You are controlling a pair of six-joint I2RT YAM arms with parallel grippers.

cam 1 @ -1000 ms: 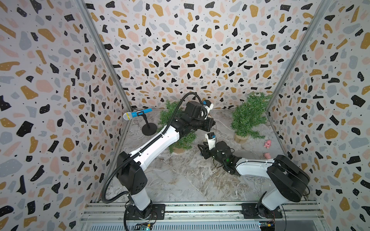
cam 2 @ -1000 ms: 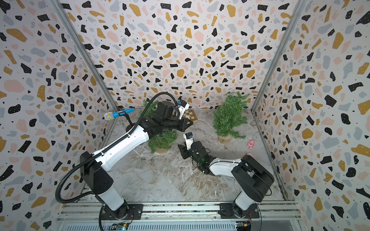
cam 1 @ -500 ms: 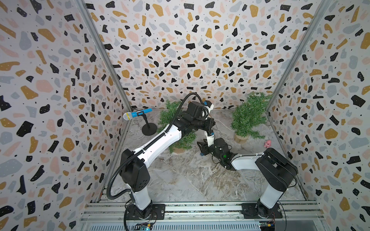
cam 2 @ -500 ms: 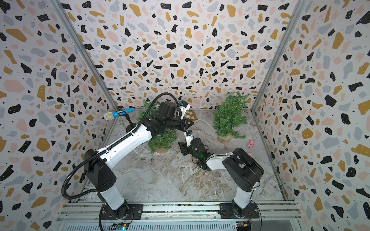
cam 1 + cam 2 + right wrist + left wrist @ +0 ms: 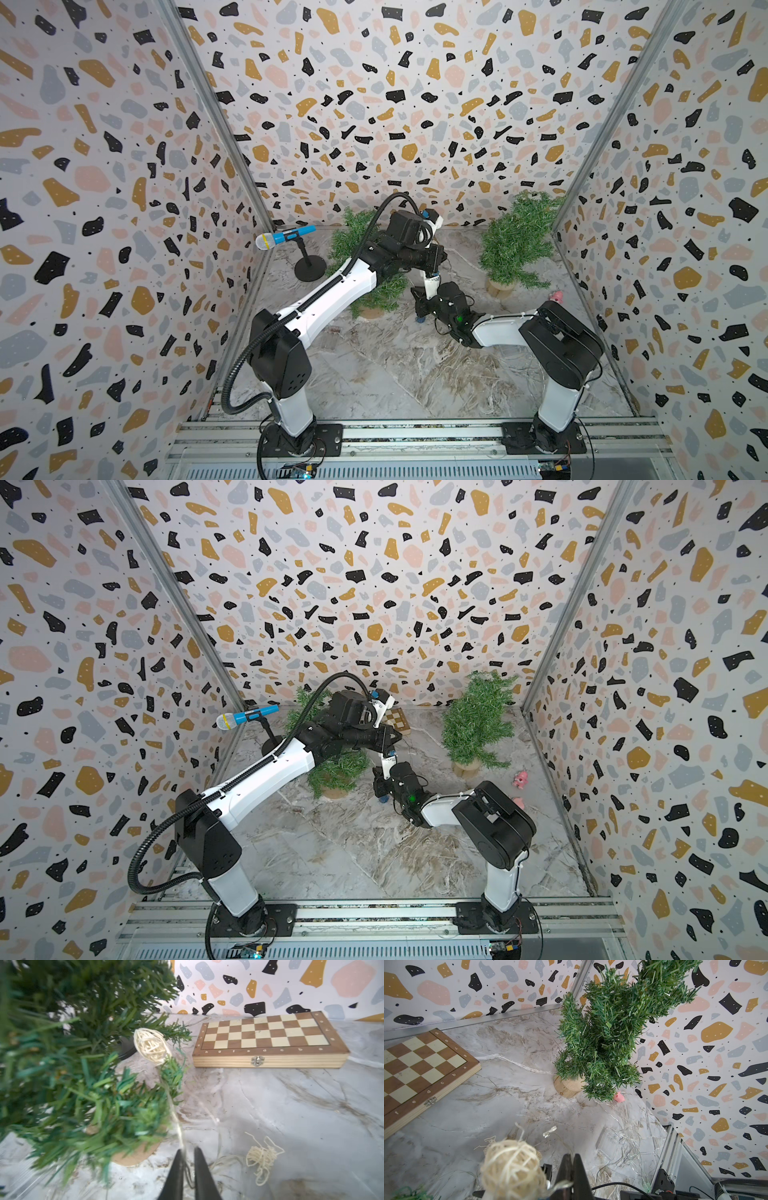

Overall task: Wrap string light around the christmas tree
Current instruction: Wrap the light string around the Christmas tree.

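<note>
A small green christmas tree (image 5: 384,293) (image 5: 338,771) (image 5: 72,1064) on a wooden disc stands mid-floor, partly under my left arm. The string light is a thin wire (image 5: 174,1113) with rattan balls; one ball (image 5: 150,1046) hangs on this tree's branches. My right gripper (image 5: 188,1150) (image 5: 419,309) sits low beside the tree's base, closing on the wire that runs down from the branches. Just above it, my left gripper (image 5: 572,1155) (image 5: 445,257) is shut on another stretch of the string light, with a rattan ball (image 5: 510,1167) right beside its fingers.
A second green tree (image 5: 515,249) (image 5: 608,1032) stands at the back right, with a pink toy (image 5: 557,296) near it. Loose wire and a clear box (image 5: 608,1142) lie on the floor. A chessboard (image 5: 268,1036) lies by the back wall. A microphone (image 5: 286,239) on a stand is at the back left.
My right gripper's jaws are closing from partly open onto the wire. The left gripper has barely moved and stays shut.
</note>
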